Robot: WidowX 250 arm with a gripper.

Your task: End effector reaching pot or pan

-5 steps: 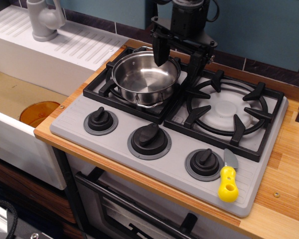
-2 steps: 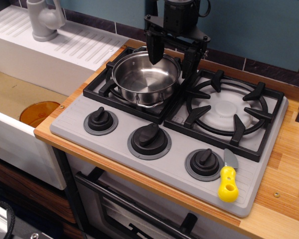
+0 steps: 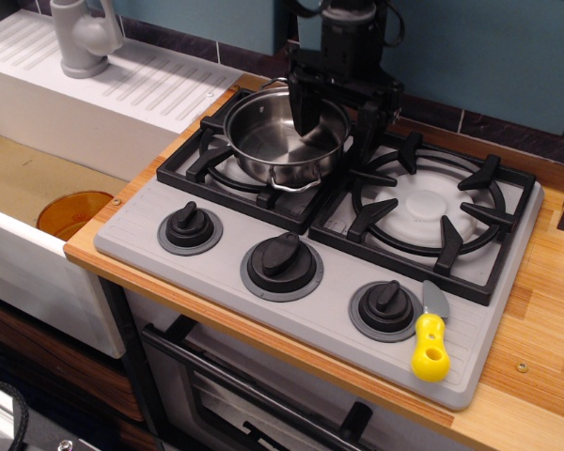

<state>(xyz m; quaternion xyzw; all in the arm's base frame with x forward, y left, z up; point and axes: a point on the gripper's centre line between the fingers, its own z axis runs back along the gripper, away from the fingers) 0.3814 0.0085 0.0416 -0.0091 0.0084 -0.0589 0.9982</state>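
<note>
The shiny steel pot (image 3: pixel 271 139) sits on the left burner grate (image 3: pixel 190 164) of the stove, one wire handle facing front. My black gripper (image 3: pixel 336 116) hangs over the pot's right rim. Its left finger (image 3: pixel 303 105) reaches down inside the pot and its right finger (image 3: pixel 368 120) stands outside, next to the rim. The jaws are wide apart, with the rim between them. I cannot tell whether either finger touches the pot.
The right burner grate (image 3: pixel 423 202) is bare. Three black knobs (image 3: pixel 282 263) line the stove front. A yellow-handled tool (image 3: pixel 430 346) lies at the front right. A sink (image 3: pixel 38 188) with an orange plate (image 3: pixel 72 212) and a grey faucet (image 3: pixel 83 38) lies to the left.
The gripper swung left, then came back right and lower. The pot has shifted toward the back right on its grate. The finger gap looks unchanged.
</note>
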